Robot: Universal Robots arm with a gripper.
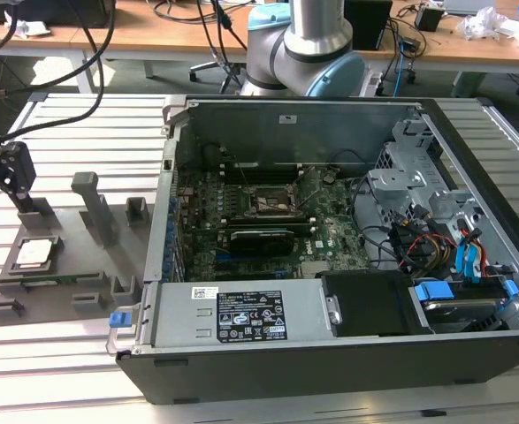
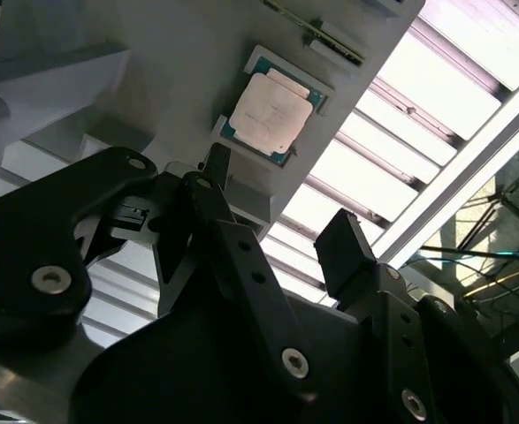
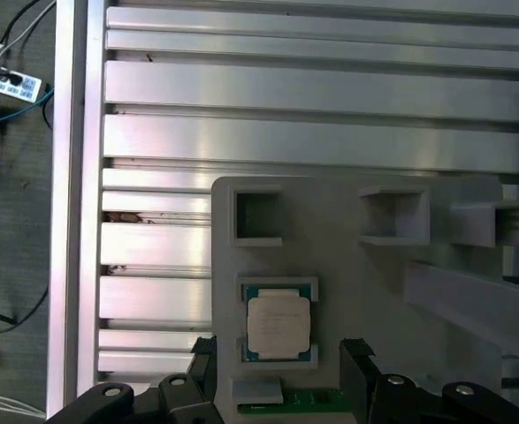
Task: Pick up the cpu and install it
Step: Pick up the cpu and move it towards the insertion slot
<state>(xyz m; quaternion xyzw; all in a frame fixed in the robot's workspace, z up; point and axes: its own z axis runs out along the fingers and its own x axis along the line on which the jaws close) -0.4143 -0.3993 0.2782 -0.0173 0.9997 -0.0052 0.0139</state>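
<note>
Jaws apart and empty, hovered well above the cpu (image 3: 278,323), which shows just past their tips in the first wrist view, no grip taken. Found the chip lying flat, silver top up, in its recess on the grey holder (image 3: 365,274), beneath the jaws on the slatted bench (image 1: 91,124). Saw the socket (image 1: 272,201) inside the open computer case (image 1: 330,371), well apart from the jaws toward the exterior view's right, seemingly unfilled. Judged pick-up not yet made, install wholly left.

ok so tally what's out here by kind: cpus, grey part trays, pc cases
cpu: 1
grey part tray: 1
open pc case: 1
total: 3
</note>
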